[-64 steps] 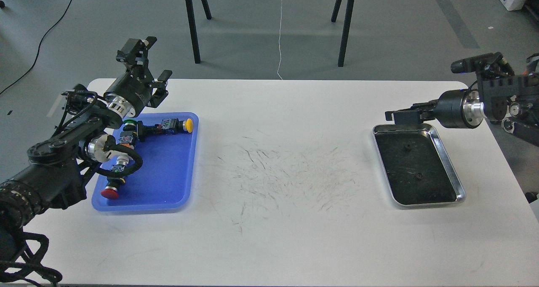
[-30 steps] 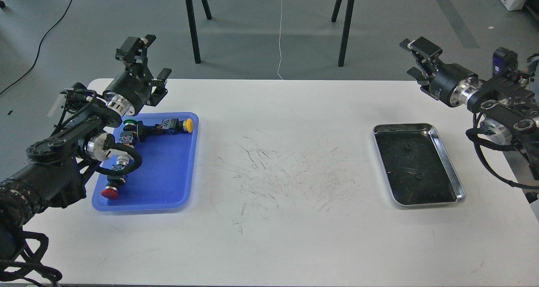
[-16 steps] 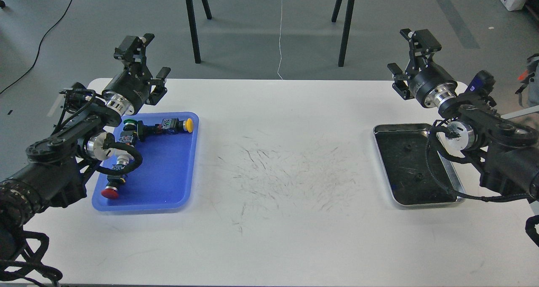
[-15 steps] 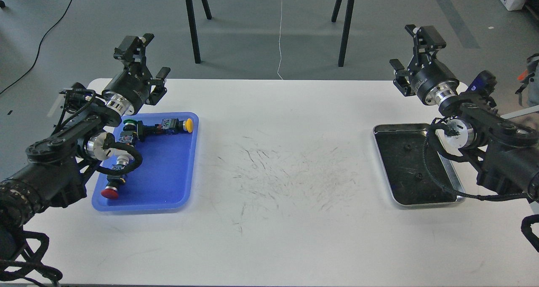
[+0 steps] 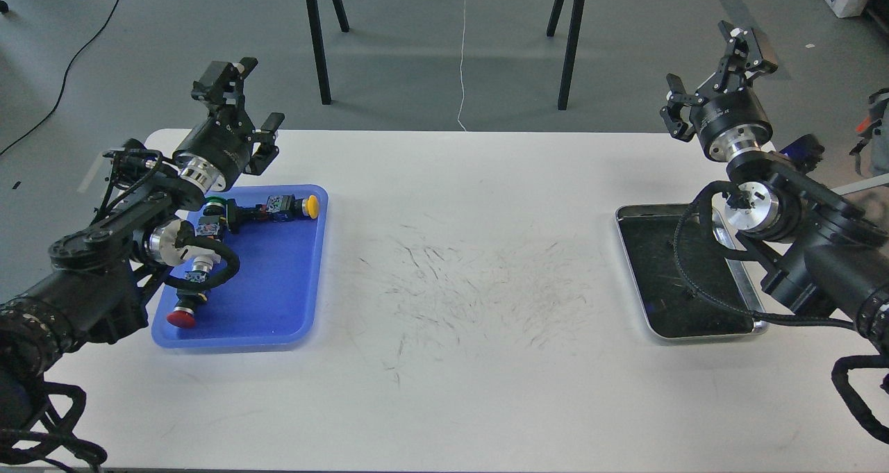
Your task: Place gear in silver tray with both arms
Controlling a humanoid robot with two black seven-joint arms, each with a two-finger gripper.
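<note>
The silver tray [image 5: 694,333] lies on the white table at the right, with a shiny rim and a dark scratched bottom. My right arm and its black cable cross over the tray's right side. I cannot make out a gear with certainty anywhere in view. My right gripper [image 5: 710,73] is raised above the table's far right corner, beyond the tray, open and empty. My left gripper [image 5: 248,103] is raised over the far left of the table, just behind the blue tray [image 5: 278,313], open and empty.
The blue plastic tray holds several push-button parts, one with a yellow cap [image 5: 312,205] and one with a red cap [image 5: 180,318]. Black stand legs [image 5: 316,42] rise from the floor beyond the table's far edge. The table's middle shows only scratch marks.
My right gripper has lifted from the silver tray's far edge and swung up and right, its arm now over the tray's right side. The left arm has barely moved.
</note>
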